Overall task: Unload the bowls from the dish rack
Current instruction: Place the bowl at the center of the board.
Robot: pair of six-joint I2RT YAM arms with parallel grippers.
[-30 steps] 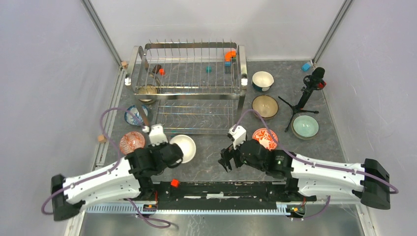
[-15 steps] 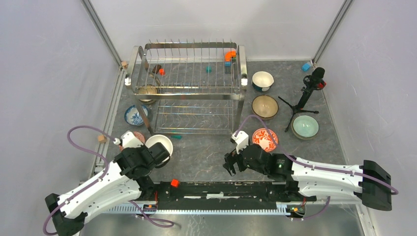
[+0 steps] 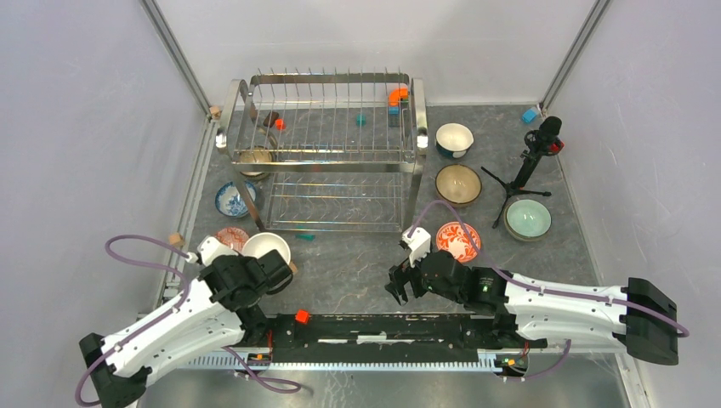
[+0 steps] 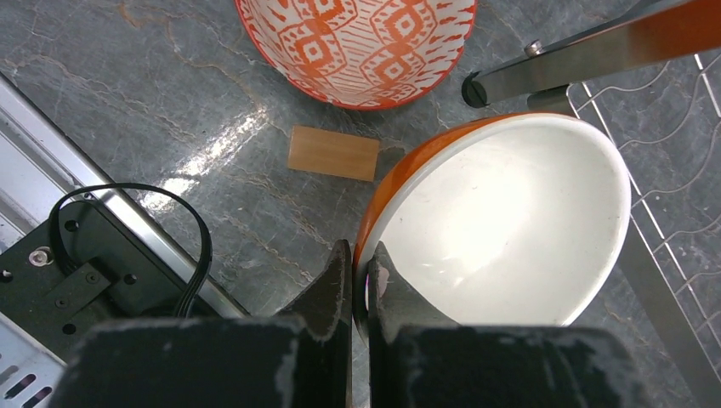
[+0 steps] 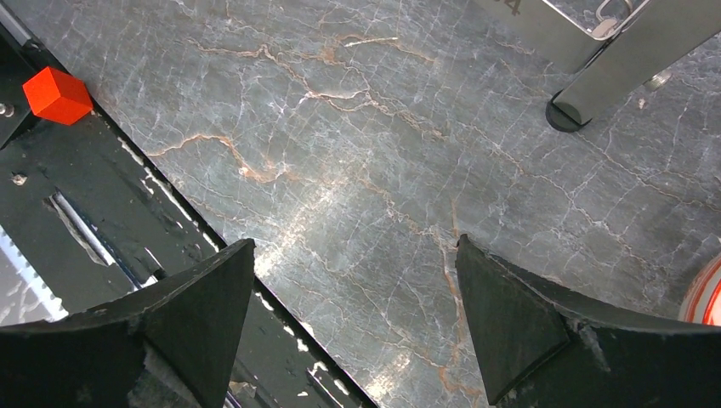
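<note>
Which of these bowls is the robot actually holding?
The orange bowl with a white inside: the left gripper pinches its rim. The red-patterned bowl beside it and the others sit free.

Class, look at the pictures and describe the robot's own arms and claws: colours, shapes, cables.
Both the left arm and the right arm have white shell segments joined by black joints, ending in black base blocks. A purple cable loops along each. The left claw and the right claw each have two matte black, wedge-shaped fingers with a rough texture.
</note>
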